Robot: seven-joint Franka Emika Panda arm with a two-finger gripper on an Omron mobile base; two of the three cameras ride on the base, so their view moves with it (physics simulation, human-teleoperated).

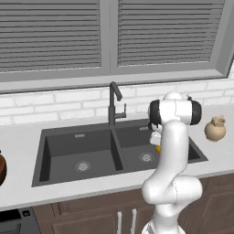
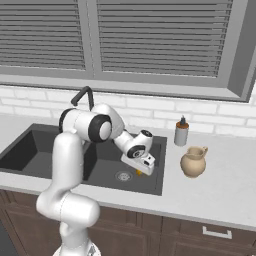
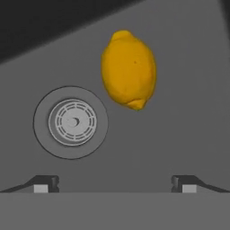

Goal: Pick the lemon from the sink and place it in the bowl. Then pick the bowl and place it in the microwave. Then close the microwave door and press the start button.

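The yellow-orange lemon (image 3: 129,69) lies on the floor of the right basin of the dark grey sink (image 1: 80,137), beside the round steel drain (image 3: 70,122). My gripper (image 3: 116,185) hangs open just above the basin floor, its fingertips (image 3: 45,184) wide apart and empty, with the lemon ahead of them and untouched. In the right base view the gripper (image 2: 144,168) points down into the basin over the lemon (image 2: 139,173). A sliver of the lemon (image 1: 157,148) peeks out behind my arm. The reddish-brown bowl (image 1: 1,169) sits on the counter at the far left, cut by the frame edge. The microwave is out of view.
A tall dark faucet (image 1: 114,103) rises behind the divider between the basins. On the counter right of the sink stand a tan jug (image 2: 194,161) and a small soap bottle (image 2: 181,131). A window with closed blinds and a white brick wall back the counter.
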